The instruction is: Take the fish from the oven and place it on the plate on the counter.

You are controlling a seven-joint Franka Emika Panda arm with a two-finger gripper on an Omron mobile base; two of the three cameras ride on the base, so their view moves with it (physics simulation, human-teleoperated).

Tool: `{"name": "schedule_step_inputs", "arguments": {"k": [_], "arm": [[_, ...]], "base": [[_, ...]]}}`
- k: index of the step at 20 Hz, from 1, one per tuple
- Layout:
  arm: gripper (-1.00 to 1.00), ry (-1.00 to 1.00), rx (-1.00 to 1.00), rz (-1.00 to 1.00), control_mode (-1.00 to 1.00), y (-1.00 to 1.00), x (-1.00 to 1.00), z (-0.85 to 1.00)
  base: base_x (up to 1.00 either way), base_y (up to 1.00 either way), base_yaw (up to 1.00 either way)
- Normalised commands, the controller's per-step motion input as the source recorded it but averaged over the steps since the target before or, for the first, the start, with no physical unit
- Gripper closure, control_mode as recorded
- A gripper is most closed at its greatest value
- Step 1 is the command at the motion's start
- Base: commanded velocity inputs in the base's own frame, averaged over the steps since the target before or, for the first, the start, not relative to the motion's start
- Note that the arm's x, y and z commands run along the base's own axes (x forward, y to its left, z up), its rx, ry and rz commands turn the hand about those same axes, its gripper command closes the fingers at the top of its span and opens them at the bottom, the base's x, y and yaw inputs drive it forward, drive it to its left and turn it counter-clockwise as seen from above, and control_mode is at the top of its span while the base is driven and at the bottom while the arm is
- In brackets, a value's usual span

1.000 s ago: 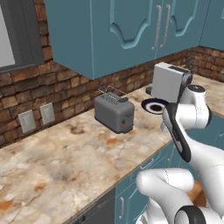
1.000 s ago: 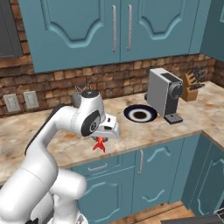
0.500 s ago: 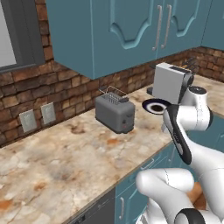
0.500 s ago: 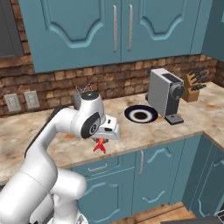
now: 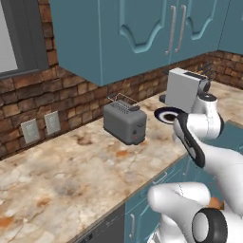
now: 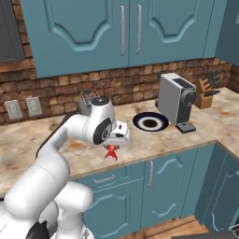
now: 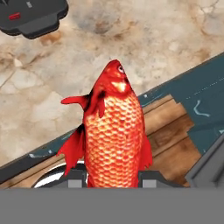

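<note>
My hand (image 6: 113,148) is clamped on the fish (image 7: 114,139): mid-body pinched between the fingertips (image 7: 77,178), head sticking out ahead. In the right base view the fish (image 6: 111,151) hangs under the hand, over the front edge of the surface (image 6: 154,142), near its middle stretch.

Risks as I judge them:
- Grip sits around the mid-body. Head end cantilevered out, so a fast swing could pivot or slip it out of the pinch. If it drops here it could go past the front edge to the floor.
- Plate (image 6: 150,123) is further along the surface toward the right corner, just beside the coffee machine (image 6: 178,101). Overshoot and my wrist or the fish clips the machine.
- Toaster (image 5: 124,122) stands at the back behind my arm; elbow sweep could catch it.
- Release too high or with the fish tilted and it may slide off the plate rim onto the surface.

Can't tell how deep the fingers bite; the fish hides that.
</note>
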Motion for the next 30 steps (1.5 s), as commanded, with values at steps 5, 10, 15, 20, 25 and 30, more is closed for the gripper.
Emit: {"name": "schedule_step_inputs", "arguments": {"k": [5,10,15,20,25,30], "arm": [[1.0,0.24,0.01,0.16,-1.0,-0.5,1.0,-0.03],[1.0,0.15,0.01,0.15,-1.0,-0.33,1.0,0.0],[1.0,-0.02,0.09,0.03,-1.0,-0.01,0.94,-0.28],[1.0,-0.21,0.19,0.0,-1.0,-0.1,0.4,-0.22],[1.0,-0.04,0.0,0.07,-1.0,-0.25,0.04,0.06],[1.0,0.0,-0.04,0.1,-1.0,-0.26,0.5,0.0]], "base": [[0.0,0.0,0.0],[0.0,0.0,0.0],[0.0,0.0,0.0],[0.0,0.0,0.0],[0.0,0.0,0.0],[0.0,0.0,0.0]]}}
